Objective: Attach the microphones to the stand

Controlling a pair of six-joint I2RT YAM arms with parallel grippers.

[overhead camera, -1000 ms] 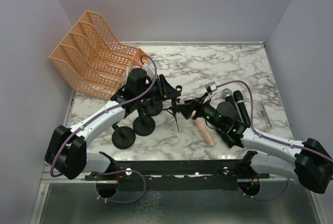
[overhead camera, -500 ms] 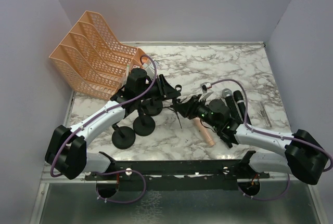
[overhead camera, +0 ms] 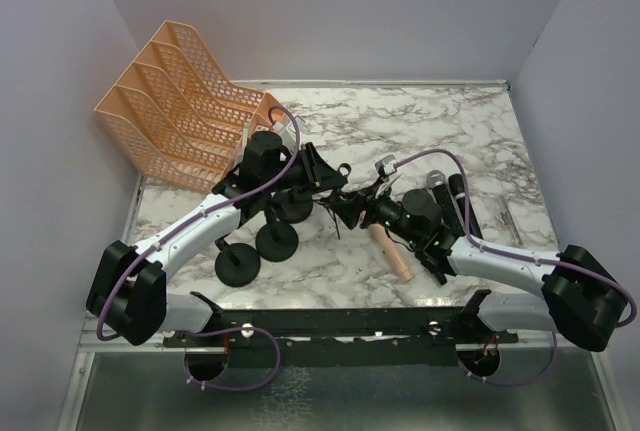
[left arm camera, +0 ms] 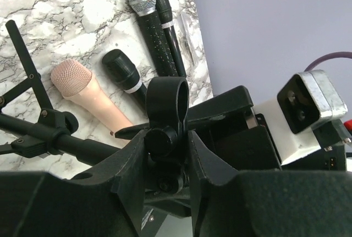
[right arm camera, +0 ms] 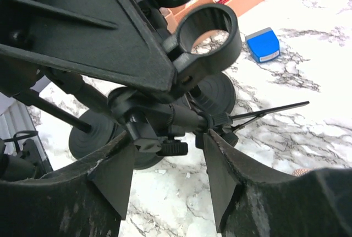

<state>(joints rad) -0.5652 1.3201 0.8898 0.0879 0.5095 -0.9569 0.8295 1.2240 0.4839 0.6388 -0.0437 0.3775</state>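
Observation:
Three black stands stand on round bases, left of centre. My left gripper is shut on the knob joint under one stand's ring clip, holding it up above the table. My right gripper is open, its fingers either side of that stand's arm joint, below the ring clip. The pale pink microphone lies on the marble by the right arm. In the left wrist view the pink microphone lies beside three black microphones, one with a silver mesh head.
An orange mesh file rack stands at the back left. A small blue block lies on the marble near the stand bases. A thin pale strip lies near the right wall. Thin tripod legs stick out from the stand.
My right gripper has moved left, up to the stand's joint beside the left gripper. The left arm and the microphones have stayed put.

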